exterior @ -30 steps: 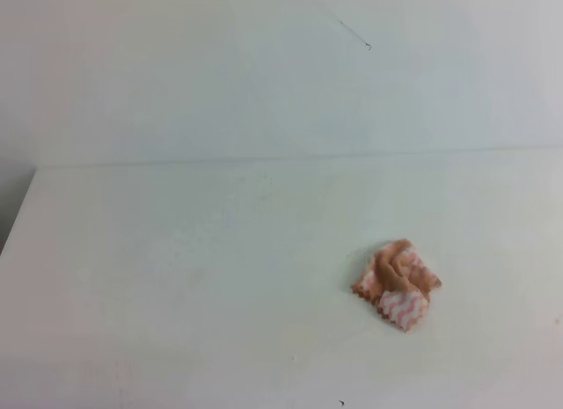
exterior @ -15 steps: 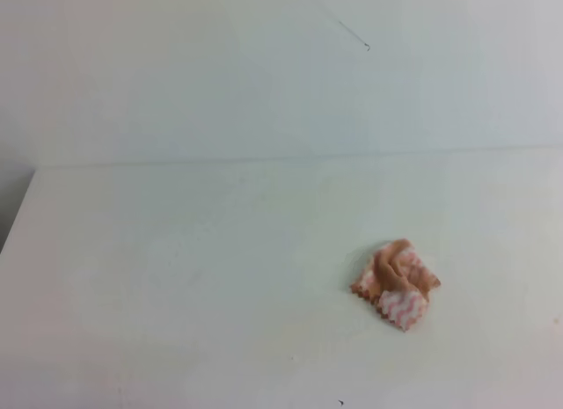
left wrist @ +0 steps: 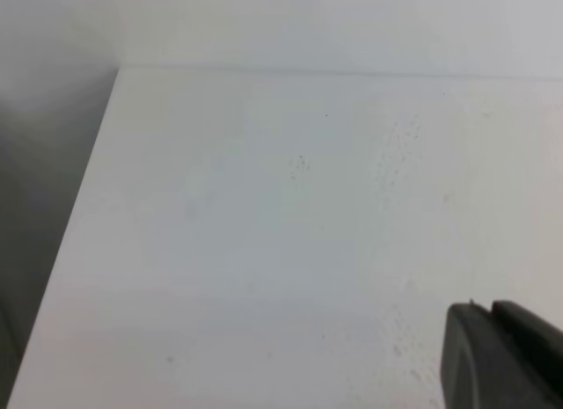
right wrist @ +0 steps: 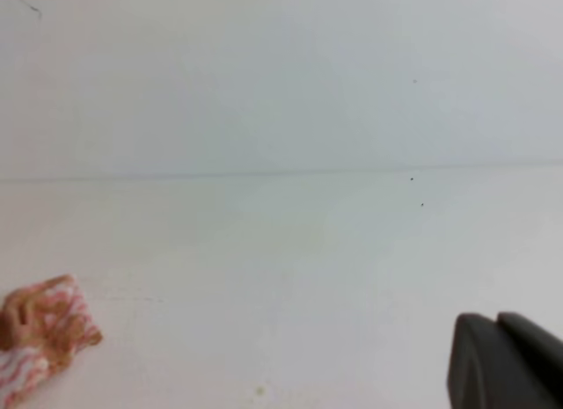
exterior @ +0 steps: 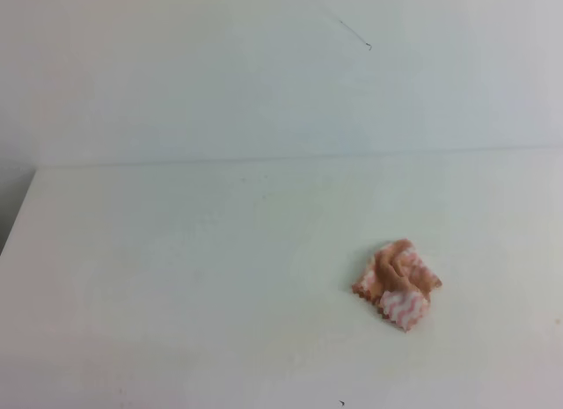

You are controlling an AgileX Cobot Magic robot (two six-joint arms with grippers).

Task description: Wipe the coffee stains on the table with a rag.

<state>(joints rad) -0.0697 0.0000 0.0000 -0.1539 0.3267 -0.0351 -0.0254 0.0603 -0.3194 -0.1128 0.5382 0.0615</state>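
Note:
The rag lies crumpled on the white table, right of the middle, pink-and-white zigzag with a large tan-brown stained part bunched on top. It also shows at the lower left of the right wrist view, rag. No coffee stains show on the tabletop; they are hidden or out of view. My left gripper sits at the lower right of its own view, its dark fingers pressed together over bare table. My right gripper is likewise shut with nothing in it, well to the right of the rag. Neither gripper appears in the exterior high view.
A pale wall rises behind the table's far edge, with a thin dark wire on it. The table's left edge drops into a dark gap. Tiny dark specks and a small yellowish dot mark the surface.

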